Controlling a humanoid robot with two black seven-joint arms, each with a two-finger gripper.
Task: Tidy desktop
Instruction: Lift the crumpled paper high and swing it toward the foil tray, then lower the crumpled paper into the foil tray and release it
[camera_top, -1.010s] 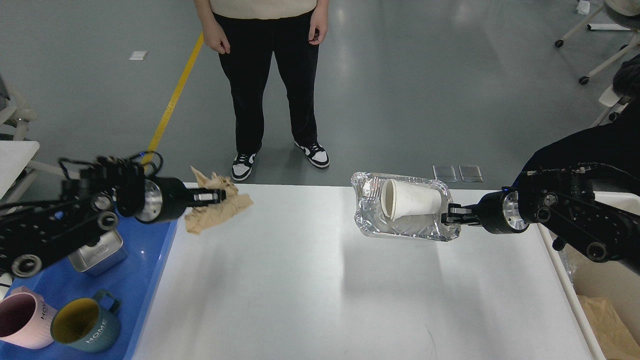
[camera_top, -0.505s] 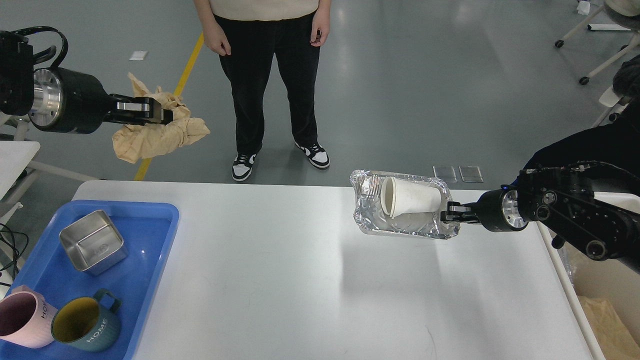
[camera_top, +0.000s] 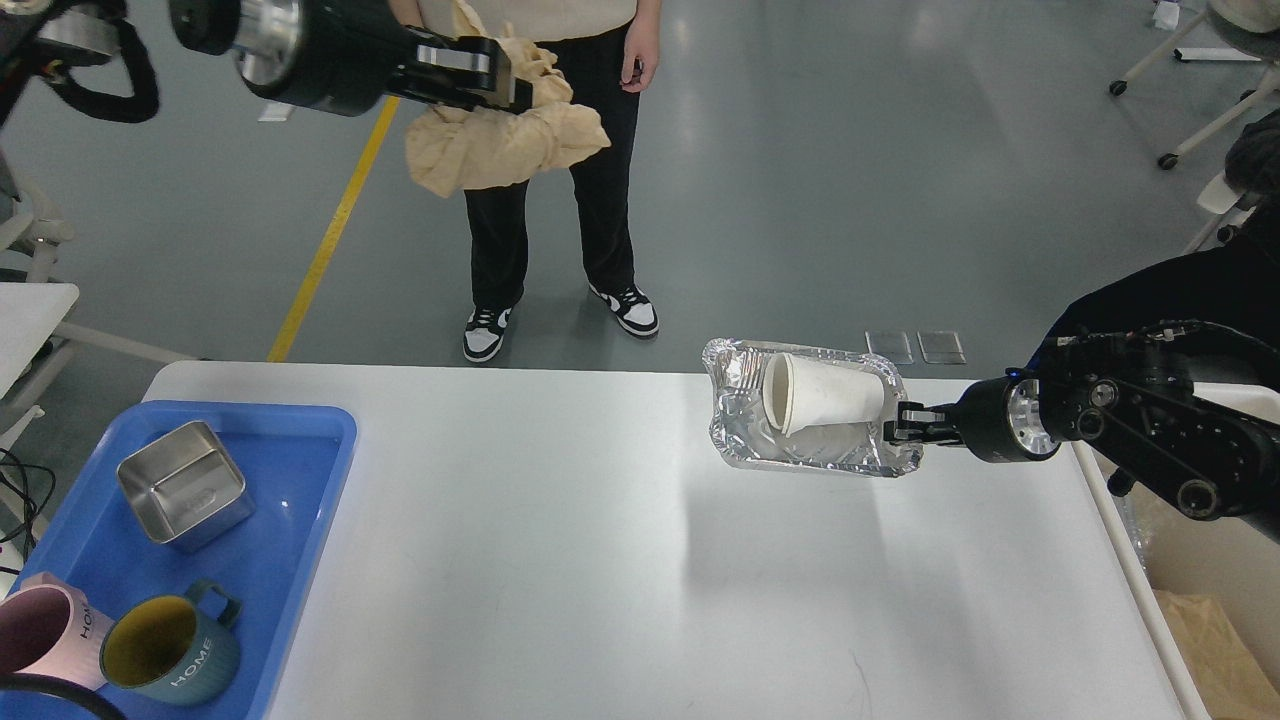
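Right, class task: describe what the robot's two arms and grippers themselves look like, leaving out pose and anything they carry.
Both arms are black. Each ends in a round black wrist with a polished silver metal ring, narrowing to a small gripper: left gripper, right gripper. The left fingers show a grey metal plate. A thick black cable loops behind the left wrist. The right arm has open black linkwork with round silver joints.

Blue tray (camera_top: 300, 470), two mugs (camera_top: 170, 650), steel tin (camera_top: 185, 485)
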